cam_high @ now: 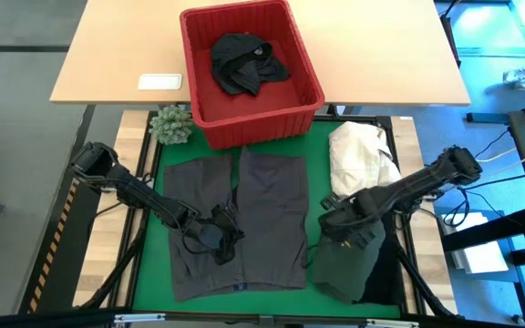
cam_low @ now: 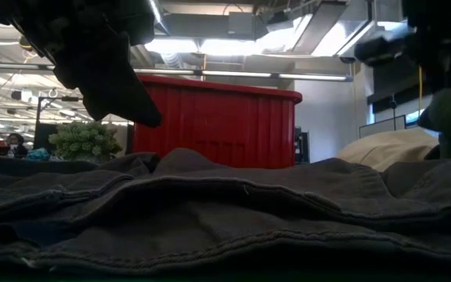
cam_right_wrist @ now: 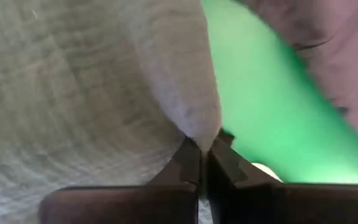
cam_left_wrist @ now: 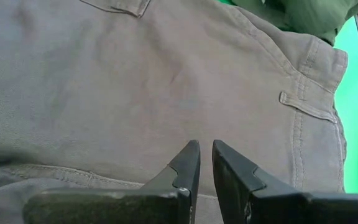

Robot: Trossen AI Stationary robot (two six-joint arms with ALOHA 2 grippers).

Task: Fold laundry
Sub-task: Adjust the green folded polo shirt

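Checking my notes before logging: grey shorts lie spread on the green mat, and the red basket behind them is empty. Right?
Not quite. The high view shows the red basket holds a black garment. The grey shorts do lie spread on the green mat.

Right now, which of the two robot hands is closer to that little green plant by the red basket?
Left. The left gripper sits over the grey shorts, diagonally below the plant; the right gripper is across the mat, at the dark green garment.
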